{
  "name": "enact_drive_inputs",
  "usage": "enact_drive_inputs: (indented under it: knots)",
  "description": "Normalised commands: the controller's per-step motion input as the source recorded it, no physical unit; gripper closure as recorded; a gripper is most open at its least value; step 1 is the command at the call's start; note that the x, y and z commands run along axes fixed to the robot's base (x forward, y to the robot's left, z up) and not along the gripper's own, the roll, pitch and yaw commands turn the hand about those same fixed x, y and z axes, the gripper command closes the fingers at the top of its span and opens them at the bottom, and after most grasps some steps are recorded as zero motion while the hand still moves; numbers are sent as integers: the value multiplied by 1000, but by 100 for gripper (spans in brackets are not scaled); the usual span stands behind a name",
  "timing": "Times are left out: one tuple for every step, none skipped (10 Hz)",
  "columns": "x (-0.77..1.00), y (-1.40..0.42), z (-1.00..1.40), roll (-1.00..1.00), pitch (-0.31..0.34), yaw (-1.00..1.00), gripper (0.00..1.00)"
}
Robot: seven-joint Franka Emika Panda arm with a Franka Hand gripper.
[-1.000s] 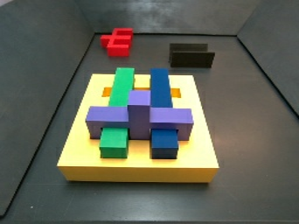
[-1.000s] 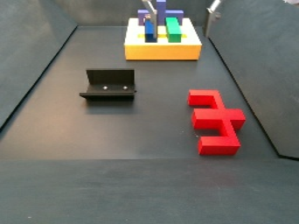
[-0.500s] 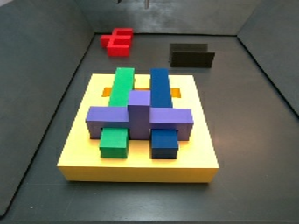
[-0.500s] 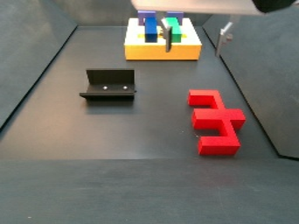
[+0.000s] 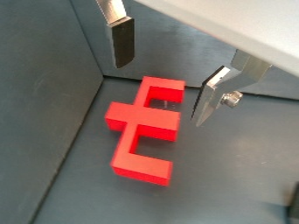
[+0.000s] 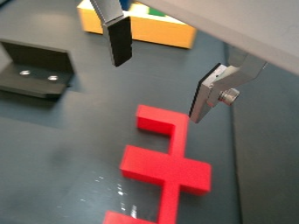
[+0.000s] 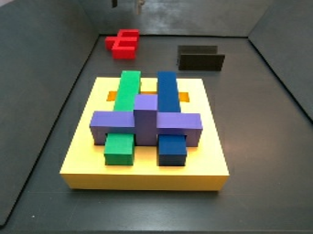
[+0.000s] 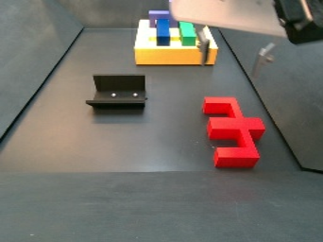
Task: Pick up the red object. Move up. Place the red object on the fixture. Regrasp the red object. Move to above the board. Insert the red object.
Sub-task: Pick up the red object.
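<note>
The red object lies flat on the dark floor near a side wall, and it also shows in the far corner of a side view. My gripper hangs open above it and does not touch it. In both wrist views the red object lies below the gap of the gripper, and nothing is between the silver fingers. The fixture stands apart with nothing on it. The board carries green, blue and purple blocks.
Dark walls enclose the floor on all sides, and the red object lies close to one of them. The fixture and the board show behind the fingers in a wrist view.
The arm has moved from over the board's side toward the red object and lower. Its fingers now straddle the space above the piece. The objects have not moved.
</note>
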Motion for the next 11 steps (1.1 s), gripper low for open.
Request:
enact_drive_inputs:
  knots:
    - [-580,220,-129,-46,-200,-549,0]
    - [-569,217,-114,-39,-203,-551,0]
    - [-417,163,-69,-61,-173,-617,0]
    - [-417,131,-114,-39,-140,-683,0]
    - [-417,94,-134,-14,-120,-743,0]
    - [-343,71,-154,0,-64,-843,0]
    - [0,234,-174,0,43,-771,0]
    - [0,271,-326,0,16,-754,0]
    - [20,249,-546,0,0,-803,0]
    - [26,183,-663,0,-14,-886,0]
    - [0,151,-600,0,-34,-889,0]
